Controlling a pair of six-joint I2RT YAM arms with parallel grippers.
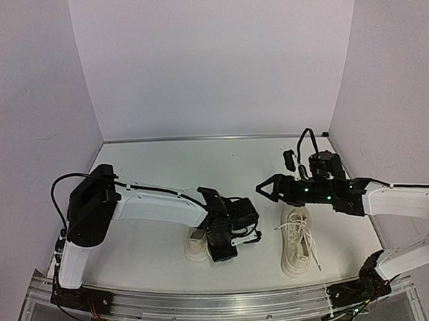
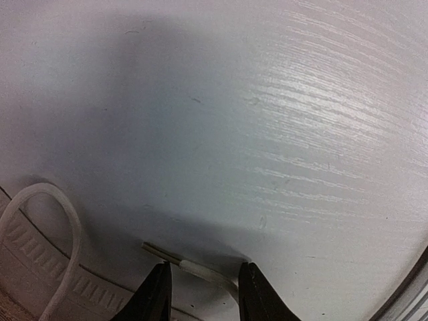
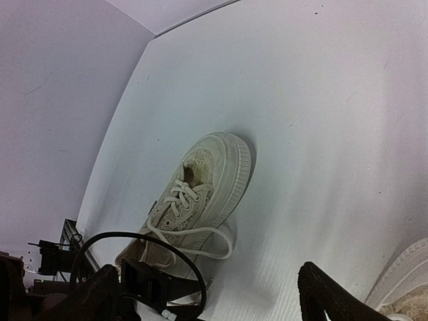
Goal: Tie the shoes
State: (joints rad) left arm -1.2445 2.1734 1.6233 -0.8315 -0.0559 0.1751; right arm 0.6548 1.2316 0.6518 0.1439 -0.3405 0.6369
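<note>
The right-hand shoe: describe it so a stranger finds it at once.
Start at the table, near edge, right side. A cream shoe lies there, close to the right arm. Unlike the other shoe, mostly hidden under the left arm, it shows fully, laces loose.

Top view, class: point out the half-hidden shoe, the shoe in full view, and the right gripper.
Half-hidden shoe (image 1: pixel 195 250): top view, on its exposed pale end.
Shoe in full view (image 1: pixel 298 244): top view, on its laced upper.
Right gripper (image 1: pixel 264 192): top view, midway between its fingertips.
</note>
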